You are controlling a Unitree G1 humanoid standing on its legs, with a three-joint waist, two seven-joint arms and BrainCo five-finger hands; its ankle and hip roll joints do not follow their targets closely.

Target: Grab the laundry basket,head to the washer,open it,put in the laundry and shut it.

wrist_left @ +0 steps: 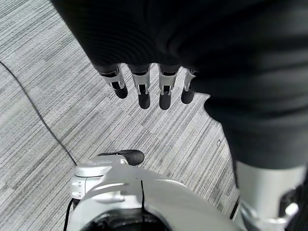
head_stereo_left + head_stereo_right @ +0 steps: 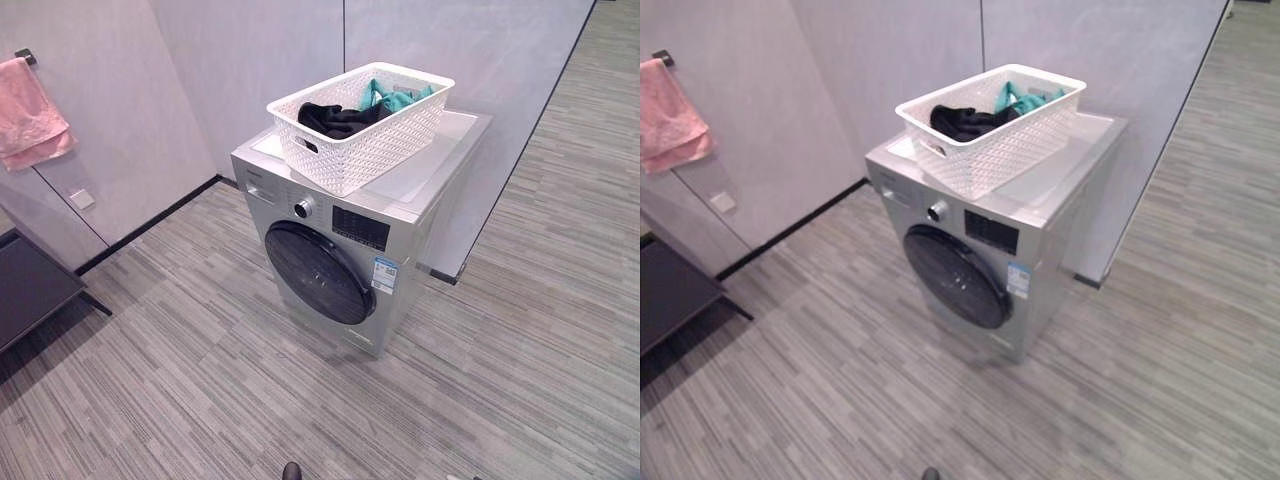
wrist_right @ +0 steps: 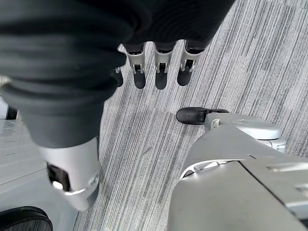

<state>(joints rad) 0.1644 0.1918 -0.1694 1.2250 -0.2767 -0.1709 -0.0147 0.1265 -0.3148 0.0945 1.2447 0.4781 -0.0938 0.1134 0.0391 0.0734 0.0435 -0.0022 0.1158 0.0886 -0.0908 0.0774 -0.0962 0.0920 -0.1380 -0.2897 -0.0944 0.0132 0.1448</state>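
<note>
**Hands hanging free, basket up on the washer**

Nearest the camera, the left hand (image 1: 144,86) is seen over the striped floor (image 2: 200,400), fingers straight and relaxed, nothing held. The right hand (image 3: 159,67) is found the same way, fingers loose and empty. Further out, the washer (image 2: 350,240) is met, its round dark door (image 2: 318,272) closed. On its top the white laundry basket (image 2: 362,125) is set, black and teal laundry (image 2: 340,118) inside. Beyond, a pink towel (image 2: 30,115) is hung on the wall.

Even, bright light — soft shadows, no glare.
</note>
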